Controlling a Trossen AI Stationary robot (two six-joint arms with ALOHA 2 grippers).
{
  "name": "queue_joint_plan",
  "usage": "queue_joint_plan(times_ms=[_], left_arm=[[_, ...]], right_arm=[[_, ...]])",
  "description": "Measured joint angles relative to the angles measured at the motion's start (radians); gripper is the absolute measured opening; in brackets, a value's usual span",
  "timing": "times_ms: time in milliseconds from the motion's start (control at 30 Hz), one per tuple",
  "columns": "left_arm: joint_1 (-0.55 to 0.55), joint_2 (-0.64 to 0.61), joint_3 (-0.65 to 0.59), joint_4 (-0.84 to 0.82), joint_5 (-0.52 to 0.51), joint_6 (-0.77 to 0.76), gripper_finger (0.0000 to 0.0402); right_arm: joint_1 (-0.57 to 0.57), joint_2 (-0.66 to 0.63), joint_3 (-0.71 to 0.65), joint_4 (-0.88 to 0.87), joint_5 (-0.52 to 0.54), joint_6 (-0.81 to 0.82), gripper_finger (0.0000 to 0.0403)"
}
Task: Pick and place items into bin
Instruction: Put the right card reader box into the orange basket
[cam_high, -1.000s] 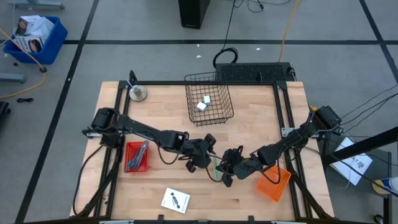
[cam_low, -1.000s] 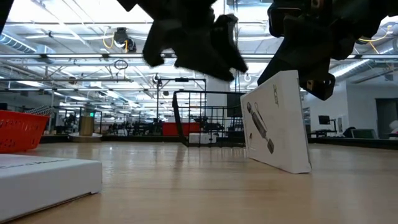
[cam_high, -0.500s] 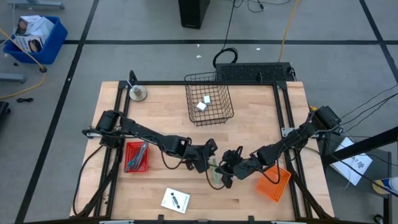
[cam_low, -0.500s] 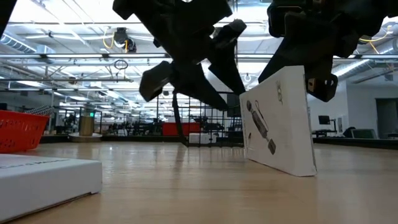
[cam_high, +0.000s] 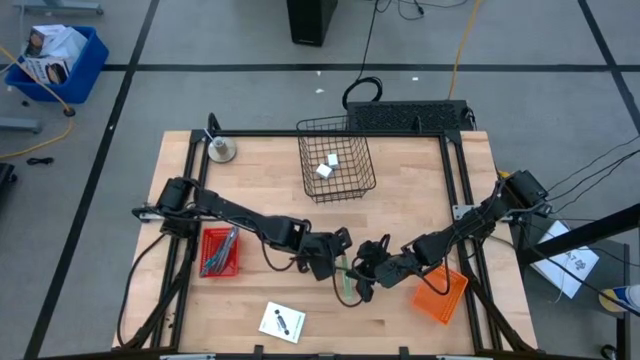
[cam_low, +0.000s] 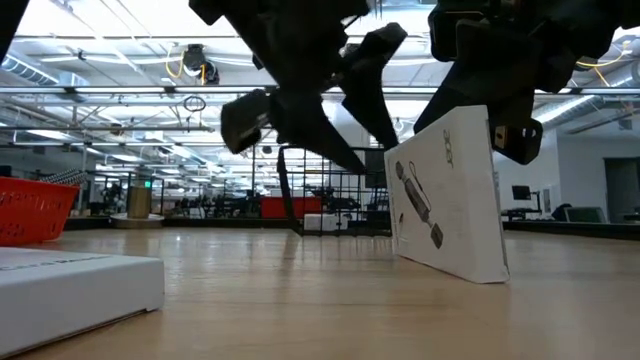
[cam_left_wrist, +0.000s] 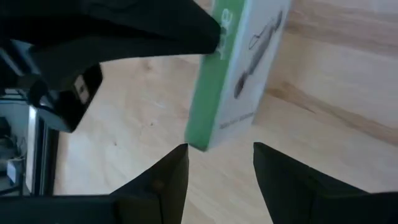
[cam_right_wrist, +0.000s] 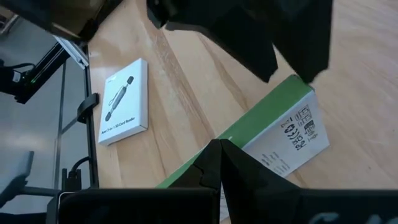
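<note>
A white card box (cam_low: 445, 200) with a black tool picture and a green side (cam_left_wrist: 208, 93) stands tilted on its lower edge on the table, near the front middle (cam_high: 347, 283). My right gripper (cam_high: 362, 275) is shut beside it. My left gripper (cam_high: 333, 258) is open just left of the box, its fingers (cam_left_wrist: 166, 180) apart before the green side, touching nothing. A second white card box (cam_high: 282, 322) lies flat near the front edge. Small white blocks (cam_high: 328, 166) lie in the wire basket (cam_high: 352, 188). My right gripper has its two fingers (cam_right_wrist: 217, 163) shut together beside the box, not pinching it, coming from above and from the table's right. The box leans, with its lower edge (cam_low: 450, 268) on the table and its upper end raised.
A red tray (cam_high: 220, 252) with a grey and a blue-handled tool sits at the left. An orange tray (cam_high: 441, 294) sits at the right front. A round metal piece (cam_high: 221, 150) stands at the far left corner. Black frame rails run along the table's sides.
My left gripper has come slightly lower. The box has shifted slightly beside my right gripper, which has stayed in place.
</note>
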Motion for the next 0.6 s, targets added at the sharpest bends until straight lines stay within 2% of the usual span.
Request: queue_joint_plan(times_ms=[133, 200, 600], left_arm=[[-0.004, -0.001, 0.042, 0.002, 0.022, 0.023, 0.0186], [-0.002, -0.001, 0.072, -0.053, 0.038, 0.017, 0.0186], [0.005, 0.127, 0.254, -0.243, 0.052, -0.009, 0.0186]], right_arm=[[0.000, 0.000, 0.000, 0.009, 0.002, 0.000, 0.0000], [0.000, 0.000, 0.000, 0.011, 0.002, -0.001, 0.0000], [0.002, 0.000, -0.001, 0.016, 0.004, 0.002, 0.0000]])
